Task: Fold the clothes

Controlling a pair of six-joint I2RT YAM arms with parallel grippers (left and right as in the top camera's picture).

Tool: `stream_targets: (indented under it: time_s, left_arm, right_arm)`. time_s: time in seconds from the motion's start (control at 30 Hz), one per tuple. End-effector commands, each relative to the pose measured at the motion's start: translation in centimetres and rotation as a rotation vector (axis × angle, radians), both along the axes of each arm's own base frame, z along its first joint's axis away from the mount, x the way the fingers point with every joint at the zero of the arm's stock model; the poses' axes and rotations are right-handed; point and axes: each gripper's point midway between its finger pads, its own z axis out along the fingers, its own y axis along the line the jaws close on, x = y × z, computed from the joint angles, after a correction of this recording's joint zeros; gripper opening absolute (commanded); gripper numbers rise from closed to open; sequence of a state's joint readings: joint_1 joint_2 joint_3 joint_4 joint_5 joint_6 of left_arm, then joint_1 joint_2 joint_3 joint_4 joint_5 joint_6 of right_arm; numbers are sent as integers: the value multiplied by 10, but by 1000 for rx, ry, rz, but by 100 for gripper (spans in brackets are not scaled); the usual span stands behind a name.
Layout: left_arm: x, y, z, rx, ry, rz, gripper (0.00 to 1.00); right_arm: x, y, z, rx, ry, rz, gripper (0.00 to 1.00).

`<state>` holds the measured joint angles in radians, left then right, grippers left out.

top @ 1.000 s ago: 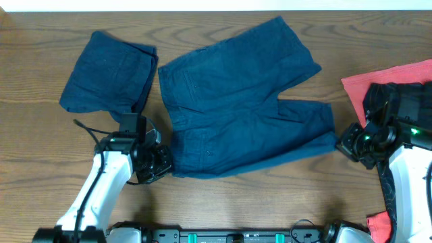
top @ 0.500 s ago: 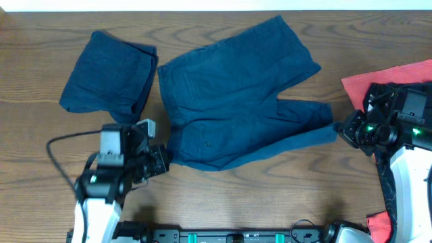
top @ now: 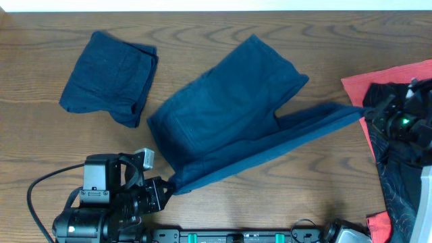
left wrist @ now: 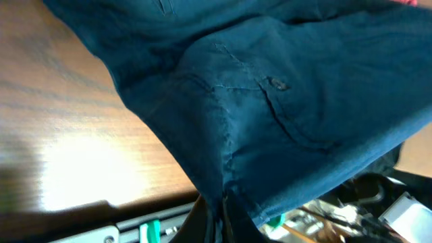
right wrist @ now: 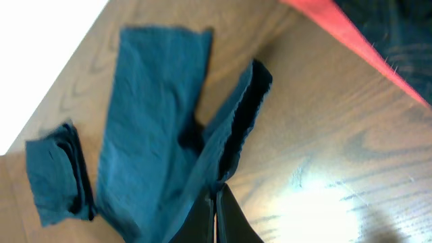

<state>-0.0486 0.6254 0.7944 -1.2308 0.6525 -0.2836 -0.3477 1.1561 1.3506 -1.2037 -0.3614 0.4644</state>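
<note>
From above, the open shorts (top: 229, 115) lie in the middle of the table (top: 283, 202). They are pulled into a long slant from 7 o'clock to 3 o'clock. The left gripper (top: 164, 187) is at 7 o'clock and has the waist corner. The right gripper (top: 368, 116) is at 3 o'clock and has the end of one leg. That arm sits over a red cloth (top: 358, 84). The edge between the two grippers is lifted and tight, and the other leg lies flat, pointing to 12 o'clock. The folded shorts (top: 108, 79) rest at 10 o'clock, close to the open pair.

In the left wrist view, the jaws are pinched together on a thick seam at 6 o'clock. The blue cloth fans up and away from them. A small button (left wrist: 277, 84) shows near the middle.

In the right wrist view, the jaws are pinched together on the leg hem at 6 o'clock. The leg runs up toward 12 o'clock.

I think this cloth is thick and a bit heavy, but soft and floppy. It will sag where nothing holds it. It does not look slippery, and it will not break. The thick waist and hems seem the best spots to grab. The left arm is tucked in low at the near edge. The right arm reaches in from the side.
</note>
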Motion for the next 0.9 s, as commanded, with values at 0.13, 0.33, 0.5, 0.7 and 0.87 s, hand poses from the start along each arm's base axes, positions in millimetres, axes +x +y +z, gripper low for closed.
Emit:
stream_targets:
  time_s: [0.13,0.33,0.5,0.7,0.87]
  left_arm:
    - [9,12,0,79,-38,30,6]
    - [46,49,-6,267,-112,182,6]
    - [76,59,-8,305,-130,250,6]
    - [76,2,-20,54,14,47,17]
    - [65,-44,-32,30,40,-206,25]
  right_arm:
    - [33,-21,14,-66,-78,-80,1]
    - [111,11,-4,-19,-161,72,1]
    - [174,51,-31,83,-229,190,1]
    - [191,65,-65,152,-170,196,1]
    - [190,63,-64,145,-168,189,1]
